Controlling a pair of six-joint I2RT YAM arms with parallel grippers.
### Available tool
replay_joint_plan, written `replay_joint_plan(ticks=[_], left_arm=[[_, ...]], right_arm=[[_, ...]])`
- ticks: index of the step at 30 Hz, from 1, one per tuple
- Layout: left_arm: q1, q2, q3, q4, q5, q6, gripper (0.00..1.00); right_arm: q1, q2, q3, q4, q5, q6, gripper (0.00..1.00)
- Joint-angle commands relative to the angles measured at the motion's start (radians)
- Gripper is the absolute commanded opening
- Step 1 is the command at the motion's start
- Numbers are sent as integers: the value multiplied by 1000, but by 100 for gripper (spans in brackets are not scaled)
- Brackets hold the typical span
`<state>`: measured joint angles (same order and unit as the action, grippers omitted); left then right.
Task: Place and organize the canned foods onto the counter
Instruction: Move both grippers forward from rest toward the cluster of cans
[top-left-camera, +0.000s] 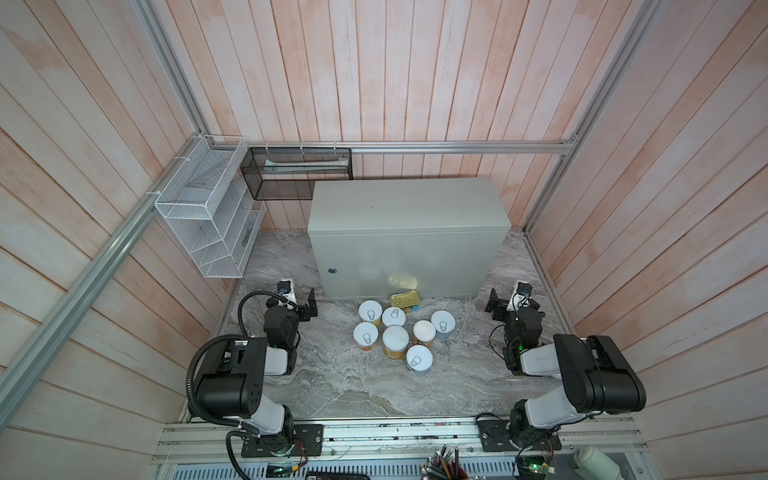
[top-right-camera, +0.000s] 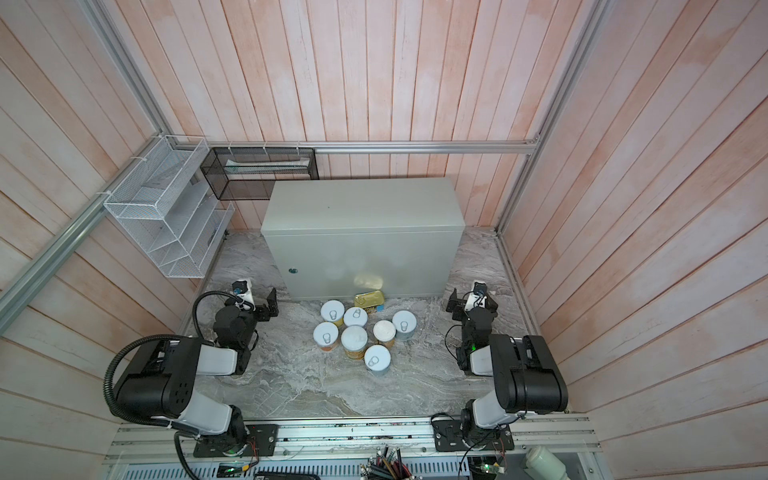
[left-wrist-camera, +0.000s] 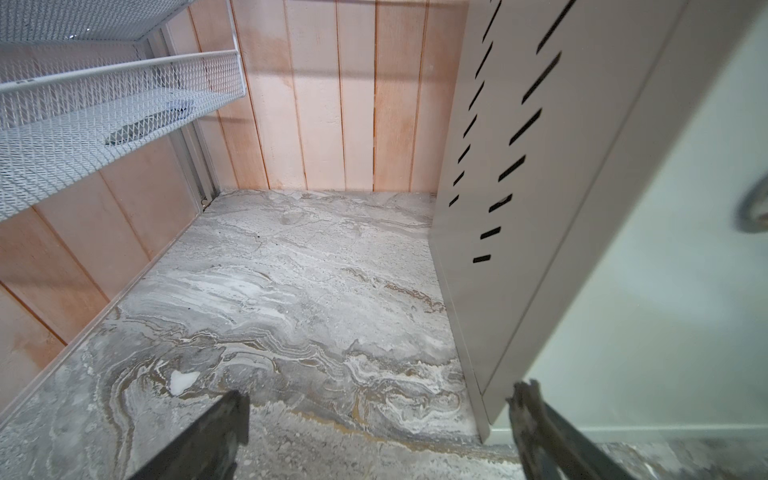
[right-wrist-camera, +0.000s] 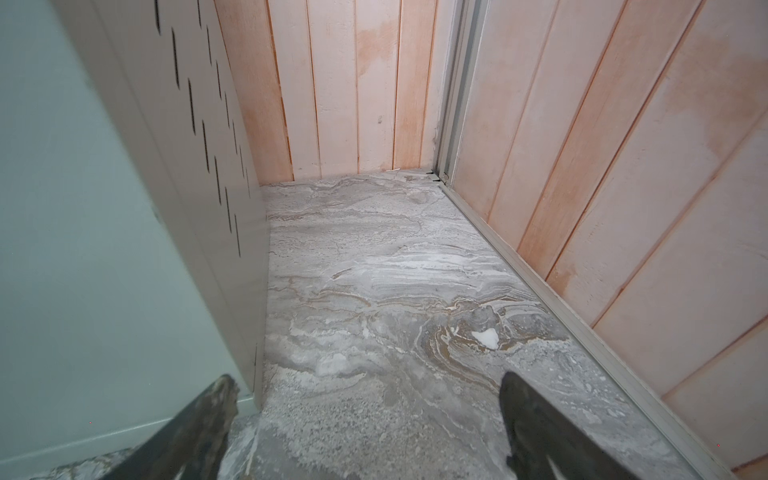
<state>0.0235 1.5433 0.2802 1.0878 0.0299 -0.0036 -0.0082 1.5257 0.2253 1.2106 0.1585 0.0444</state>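
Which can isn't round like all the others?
The gold-topped tin. It is flat and rectangular and lies close to the front of the grey box, while the seven other cans are round with whitish tops.

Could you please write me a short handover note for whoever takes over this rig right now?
Left pincer: open, empty, over the marble surface by the counter's left end.
Right pincer: open, empty, by the counter's right end.
Things: seven round cans stand clustered on the marble before the counter; the gold-topped tin lies at its foot.
Done: nothing yet; the counter's top holds no can.
Left: lift all eight onto the counter and arrange them.
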Motion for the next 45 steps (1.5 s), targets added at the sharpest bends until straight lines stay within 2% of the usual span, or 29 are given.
replay_joint_plan(ticks=[1,24,25,27,29,31,35,37,40,43,45], left_arm=[[1,1,13,15,11,-6,100],[3,2,15,13,15,-7,100],[3,-1,9,18,12,-5,100],[1,-17,14,20,-4,-11,100],[-10,-88,86,-177,-90,-34,100],[-23,-142,185,-437,-226,-129,100],[-78,-202,168,-472,-315,-153,100],[-127,-224,175,-502,-374,-152,100],[-199,-251,238,-668,-510,-191,100],[-267,-296,273,-786,-582,-215,100],[-306,-331,298,-877,-613,-260,100]], right_arm=[[-4,-12,18,-10,-3,-1,98],[-4,-14,17,-6,-1,-2,98],[-1,-19,14,14,3,-2,98],[20,-61,35,-58,61,-15,98],[34,-105,55,-132,101,-14,98],[58,-150,58,-164,141,-28,98],[95,-211,86,-231,243,-25,98],[95,-249,123,-303,275,44,98],[94,-311,195,-484,286,152,98],[94,-363,288,-710,228,203,98],[94,-403,306,-781,169,214,98]])
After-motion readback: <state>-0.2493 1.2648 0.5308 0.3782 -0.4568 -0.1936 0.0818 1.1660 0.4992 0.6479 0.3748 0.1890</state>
